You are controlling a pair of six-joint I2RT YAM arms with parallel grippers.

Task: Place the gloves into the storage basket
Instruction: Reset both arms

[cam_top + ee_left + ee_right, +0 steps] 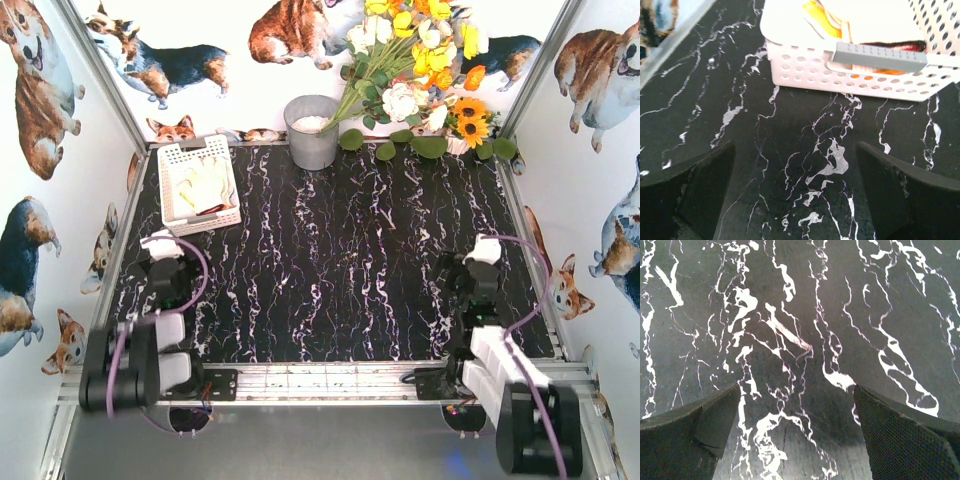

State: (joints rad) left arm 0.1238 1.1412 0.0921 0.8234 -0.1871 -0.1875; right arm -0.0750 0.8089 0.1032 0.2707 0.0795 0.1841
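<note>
Corgi-print walls (40,90) are wrapped round a black white-veined marble bench (350,260), and the white and yellow knit gloves (205,185) are seen piled inside the white perforated plastic storage basket (185,152) at the far left. Left fingers (690,190) are spread wide just short of it, with its long axis running away from them. Right fingers (905,435) are spread too, well apart from it. Looks pretty much done tbh.

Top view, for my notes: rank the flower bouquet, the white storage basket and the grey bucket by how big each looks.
1. flower bouquet, largest, though cut off by the top edge
2. storage basket
3. grey bucket, smallest; it stands farther back, so the true gap is unsure
</note>
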